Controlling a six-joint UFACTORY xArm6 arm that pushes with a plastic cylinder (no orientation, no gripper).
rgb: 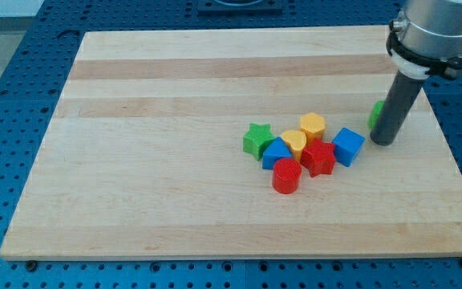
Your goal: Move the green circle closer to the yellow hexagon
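Note:
The green circle sits near the board's right side, mostly hidden behind my rod. My tip rests on the board just at the green circle's lower right, touching or nearly touching it. The yellow hexagon lies to the view's left of it, at the top of a cluster of blocks. A gap of bare board separates the green circle from the hexagon.
The cluster holds a green star, a blue block, a yellow heart, a red star, a blue cube and a red cylinder. The wooden board lies on a blue perforated table.

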